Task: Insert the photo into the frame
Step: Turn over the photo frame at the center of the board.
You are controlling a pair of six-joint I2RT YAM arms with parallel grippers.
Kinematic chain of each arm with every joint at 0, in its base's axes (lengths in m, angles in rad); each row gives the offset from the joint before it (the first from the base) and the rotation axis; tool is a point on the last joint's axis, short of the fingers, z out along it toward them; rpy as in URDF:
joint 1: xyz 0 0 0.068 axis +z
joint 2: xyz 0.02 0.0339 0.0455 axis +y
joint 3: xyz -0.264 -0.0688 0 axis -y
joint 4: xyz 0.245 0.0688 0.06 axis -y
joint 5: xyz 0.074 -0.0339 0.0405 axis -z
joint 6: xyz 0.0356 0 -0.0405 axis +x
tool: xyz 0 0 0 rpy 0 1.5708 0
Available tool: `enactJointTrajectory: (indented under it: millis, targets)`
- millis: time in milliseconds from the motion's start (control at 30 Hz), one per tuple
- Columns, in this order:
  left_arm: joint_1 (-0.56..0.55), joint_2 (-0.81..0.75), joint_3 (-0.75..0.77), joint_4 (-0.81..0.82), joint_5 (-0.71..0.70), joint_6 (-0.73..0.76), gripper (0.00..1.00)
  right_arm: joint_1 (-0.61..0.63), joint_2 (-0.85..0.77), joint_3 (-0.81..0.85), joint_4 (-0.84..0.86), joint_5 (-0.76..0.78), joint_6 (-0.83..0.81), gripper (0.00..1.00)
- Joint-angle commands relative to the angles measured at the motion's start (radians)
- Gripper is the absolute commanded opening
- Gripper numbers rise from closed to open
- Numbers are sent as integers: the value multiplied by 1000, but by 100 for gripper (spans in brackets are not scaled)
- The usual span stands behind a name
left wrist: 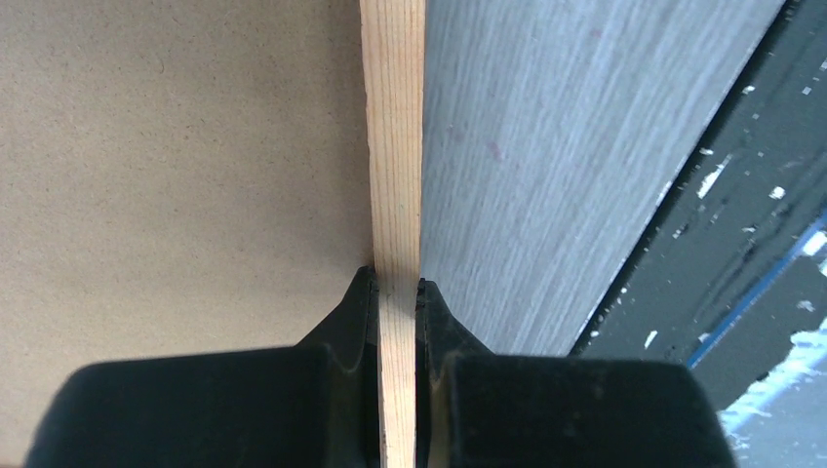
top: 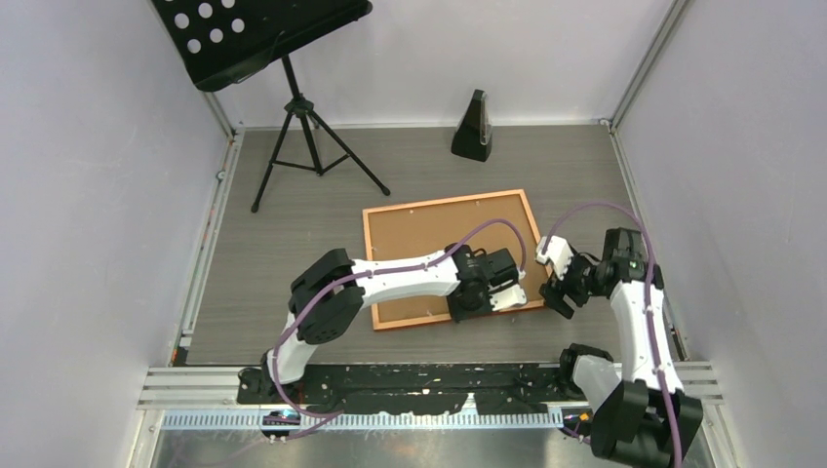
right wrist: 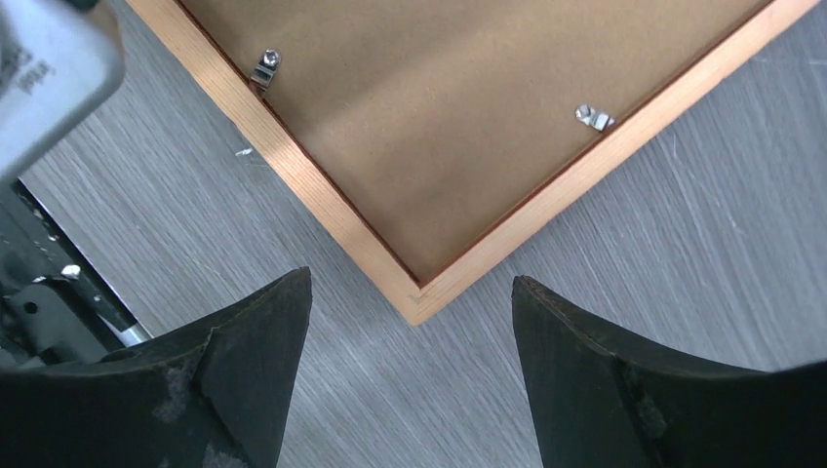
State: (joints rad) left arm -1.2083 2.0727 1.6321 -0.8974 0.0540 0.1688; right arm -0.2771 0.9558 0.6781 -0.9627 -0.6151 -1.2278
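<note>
At left, stretched low and flat, left gripper (left wrist: 397, 283) clamped on the near rail of the frame (top: 444, 200). Lying back-up on the table (top: 293, 263), brown backing board (right wrist: 468, 117) held in by clips (right wrist: 263, 68) (photo not in view). Probably light, stiff and thin-edged, so best pinched by a rail. At right, bent over the near right corner, right gripper (right wrist: 412, 281) spread wide, holding nothing.

Wood frame (right wrist: 325, 195), seemingly matt fibreboard backing (right wrist: 468, 117)
</note>
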Motion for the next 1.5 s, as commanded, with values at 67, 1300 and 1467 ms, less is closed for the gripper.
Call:
enactJointTrajectory:
  millis: [67, 1300, 1467]
  targets:
    - [1, -93, 64, -58, 88, 50, 0, -2, -204, -119, 13, -56, -229, 81]
    - [44, -12, 337, -219, 216, 51, 0, 56, -585, -378, 99, 5, -438, 76]
    - [43, -24, 333, -223, 222, 58, 0, 68, -585, -417, 226, 25, -391, 72]
